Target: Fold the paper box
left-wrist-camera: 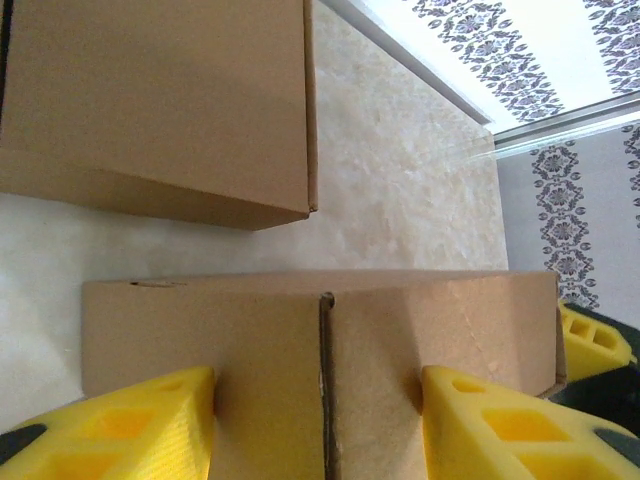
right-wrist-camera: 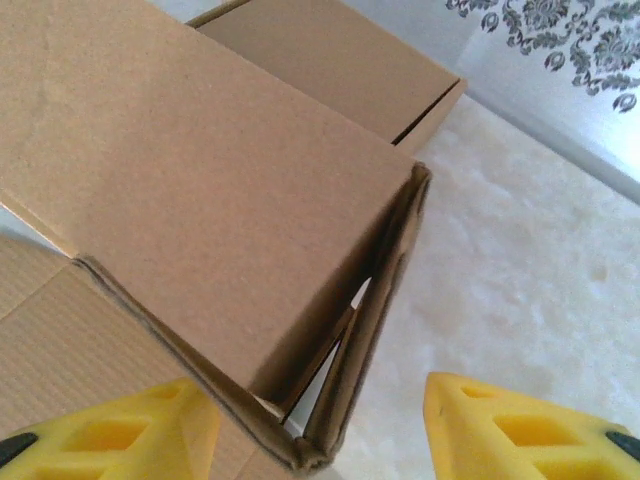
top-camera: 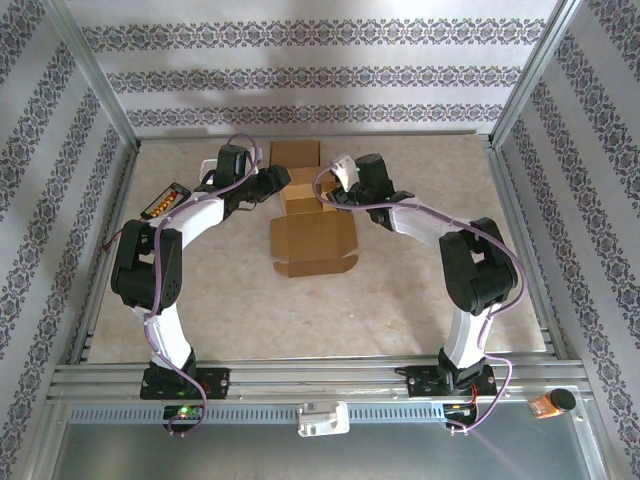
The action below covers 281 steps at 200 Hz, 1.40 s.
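from above, the paper box lay in the middle of the table, its long axis running from the arm bases toward the far wall. its raised body sat at the far end, with an unfolded panel spread flat on the near side. a second box sat just behind it. the left gripper stood at the body's left side and the right gripper at its right, so the body lay between the two. neither arm looked clearly nearer. in the left wrist view, the left gripper faced an upright corner of the paper box. its yellow fingers were parted about halfway, one on each side of that corner. whether the tips touched the card i could not tell. the second box lay beyond, apart from the corner. in the right wrist view, the right gripper was likewise partway open and held nothing. a loose corner of the paper box stood between its fingers, with bare table to the right. that corner gaped, so by my reading the next push had to come inward from the right, against the left gripper's side.
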Motion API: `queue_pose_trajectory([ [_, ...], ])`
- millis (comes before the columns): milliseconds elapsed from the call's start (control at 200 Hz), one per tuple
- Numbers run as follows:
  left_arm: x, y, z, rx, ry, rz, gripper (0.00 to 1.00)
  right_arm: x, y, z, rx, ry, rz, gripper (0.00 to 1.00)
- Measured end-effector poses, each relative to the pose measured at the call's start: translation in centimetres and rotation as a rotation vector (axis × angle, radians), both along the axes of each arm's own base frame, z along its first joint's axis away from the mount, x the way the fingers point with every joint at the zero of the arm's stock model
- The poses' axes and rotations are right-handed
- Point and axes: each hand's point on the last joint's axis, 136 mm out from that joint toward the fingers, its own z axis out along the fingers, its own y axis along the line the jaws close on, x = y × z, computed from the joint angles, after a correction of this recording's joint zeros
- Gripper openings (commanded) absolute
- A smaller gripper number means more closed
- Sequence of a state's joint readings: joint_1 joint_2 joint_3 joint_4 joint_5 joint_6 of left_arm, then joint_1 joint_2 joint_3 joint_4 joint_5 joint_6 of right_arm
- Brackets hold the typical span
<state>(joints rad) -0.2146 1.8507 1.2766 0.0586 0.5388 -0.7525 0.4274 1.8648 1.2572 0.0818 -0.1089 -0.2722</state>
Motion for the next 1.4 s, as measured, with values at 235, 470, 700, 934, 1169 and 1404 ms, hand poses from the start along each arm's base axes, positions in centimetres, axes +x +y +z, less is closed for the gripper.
queue_pose_trajectory([
  [235, -0.2, -0.1, -0.1, -0.003, 0.006, -0.010, 0.53, 2.0, 1.1, -1.1, -0.090, -0.014, 0.078, 0.51],
  [470, -0.2, -0.1, -0.1, -0.002, 0.008, -0.010, 0.53, 3.7, 1.6, -1.2, -0.126, -0.065, 0.122, 0.28],
  [700, -0.6, -0.1, 0.1, -0.002, 0.017, -0.013, 0.61, 5.2, 1.7, 0.3, -0.057, -0.108, 0.112, 0.03],
  [934, -2.1, 0.7, 3.9, -0.002, -0.044, 0.011, 0.75, 3.8, 2.4, 0.3, 0.025, -0.066, 0.126, 0.00],
  [1169, -5.7, 2.9, 12.3, -0.003, -0.234, 0.088, 0.76, -2.9, 2.0, 1.4, 0.185, 0.165, 0.068, 0.00],
  [1404, -8.3, 4.2, 9.6, 0.117, -0.178, 0.112, 0.81, -10.3, 2.2, -1.8, 0.117, 0.303, -0.027, 0.00],
])
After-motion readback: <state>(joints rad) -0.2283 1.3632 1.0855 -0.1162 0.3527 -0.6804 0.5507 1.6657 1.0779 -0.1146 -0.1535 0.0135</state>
